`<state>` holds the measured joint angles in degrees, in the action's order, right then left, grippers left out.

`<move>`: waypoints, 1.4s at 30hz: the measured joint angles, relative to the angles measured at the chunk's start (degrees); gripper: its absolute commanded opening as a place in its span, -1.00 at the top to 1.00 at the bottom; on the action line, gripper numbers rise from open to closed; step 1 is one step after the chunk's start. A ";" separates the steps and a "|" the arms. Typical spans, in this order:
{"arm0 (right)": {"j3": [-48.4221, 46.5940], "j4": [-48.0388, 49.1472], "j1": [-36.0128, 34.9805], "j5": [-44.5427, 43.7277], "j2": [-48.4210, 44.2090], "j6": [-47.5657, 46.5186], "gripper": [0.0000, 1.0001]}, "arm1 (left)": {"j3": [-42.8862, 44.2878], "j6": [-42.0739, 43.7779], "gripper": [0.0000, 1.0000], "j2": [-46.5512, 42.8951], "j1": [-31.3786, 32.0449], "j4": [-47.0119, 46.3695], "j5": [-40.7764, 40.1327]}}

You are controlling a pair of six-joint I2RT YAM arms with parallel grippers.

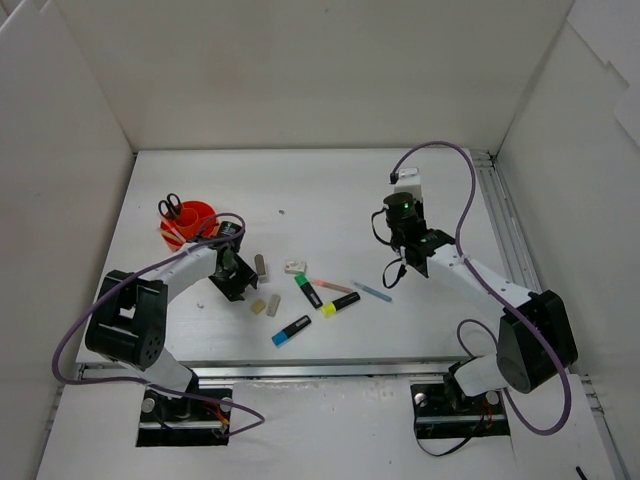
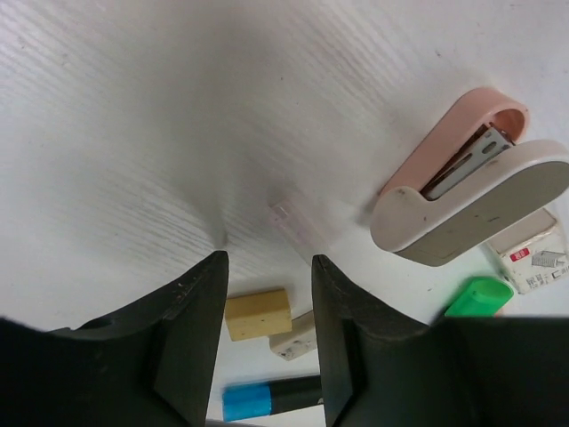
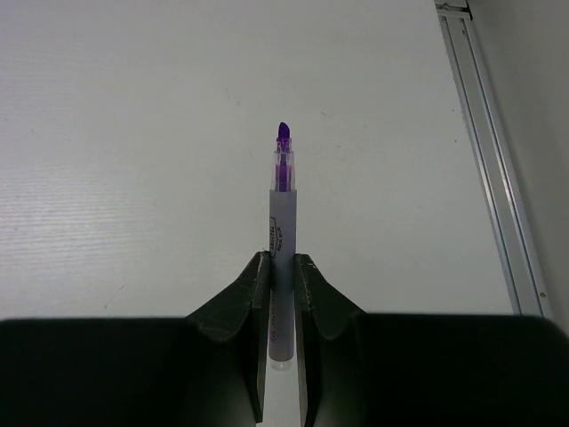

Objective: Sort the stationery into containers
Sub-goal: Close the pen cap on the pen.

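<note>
**A:** Which step is in hand here?

**B:** Two at once, I'd say. The right end effector (image 3: 282, 262) is clamped narrow on a purple-tipped pen (image 3: 282, 191). It holds the pen clear of the table (image 3: 133, 178), tip pointing away from the wrist, which reads as a carry.

**A:** And the left one?

**B:** The left end effector (image 2: 268, 258) hangs low over the table, jaws partly apart with nothing between them. Just past the gap lie a beige eraser (image 2: 258, 313) and, nearer the wrist, a blue-ended highlighter (image 2: 267, 398). A pink-and-beige stapler (image 2: 471, 191) sits off to one side. It looks like lining up for a pick, probably the pale, see-through strip just ahead of the fingertips.

**A:** Where does it all go?

**B:** Into the orange holder (image 1: 205, 212) at the left of the table, where scissors (image 1: 170, 206) already stand. The left arm is near it. The right arm is well apart from it, on the far side of the scattered items.

**A:** So what does the next move call for?

**B:** The left has to centre on the strip and come down almost to the table before closing, because the strip is small and flat. The right has to cross to the holder and tip the pen upright over a compartment. I can't tell from here which compartment has room. Both arms would meet near the holder, so one should wait.
</note>
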<state>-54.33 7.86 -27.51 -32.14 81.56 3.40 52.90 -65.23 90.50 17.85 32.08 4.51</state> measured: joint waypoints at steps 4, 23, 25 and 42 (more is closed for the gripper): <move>0.57 0.13 0.50 1.49 -0.59 0.13 1.00 | 0.57 -2.27 0.25 0.07 0.90 1.77 -2.75; 0.96 0.48 0.92 3.04 -0.59 0.15 1.00 | 7.72 -2.23 0.73 7.45 3.54 2.14 -4.37; 0.98 0.55 0.96 3.04 -0.59 0.13 1.00 | 8.61 -1.68 0.77 8.00 3.72 2.51 -4.59; 2.16 2.16 1.29 4.15 -0.59 -2.45 1.00 | 11.82 37.38 0.92 6.29 9.70 -1.16 -2.82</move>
<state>-52.16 10.02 -26.22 -27.99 80.97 0.95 64.73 -27.86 96.79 27.55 30.92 1.69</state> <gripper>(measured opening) 0.102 0.116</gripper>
